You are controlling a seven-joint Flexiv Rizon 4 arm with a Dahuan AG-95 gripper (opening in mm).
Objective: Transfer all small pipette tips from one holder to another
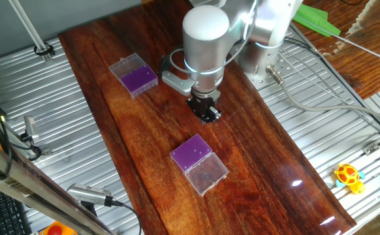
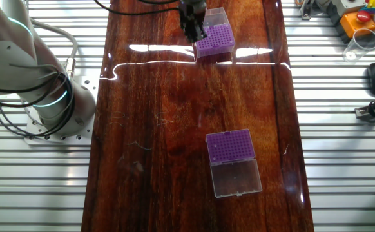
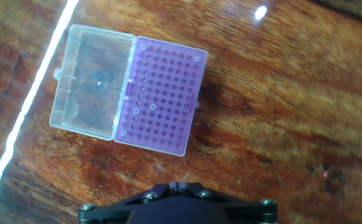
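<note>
On the left of the wooden counter point(image 1: 255, 156), in one fixed view, the left holder point(image 1: 134, 75) lies open, its clear lid folded back toward the far edge and its purple rack facing up. Well apart from it, toward the middle, the arm point(image 1: 206, 39) reaches down over bare wood and the gripper point(image 1: 205, 111) hangs above the counter, touching nothing. Just past it lies the right holder point(image 1: 200, 163), also open, with the purple rack on the arm's side and the clear lid beyond. The other fixed view puts the gripper point(image 2: 192, 26) right at this holder point(image 2: 213, 40), by its rack side, while the left holder point(image 2: 232, 161) lies alone farther down the counter. The hand view looks down on an open holder point(image 3: 162, 96), lid to the left and rack to the right; a few holes show pale rings, though whether they hold tips is too small to tell. At the bottom edge the jaws look drawn together, with a thin pale sliver where they meet; I cannot tell if that is a tip.
</note>
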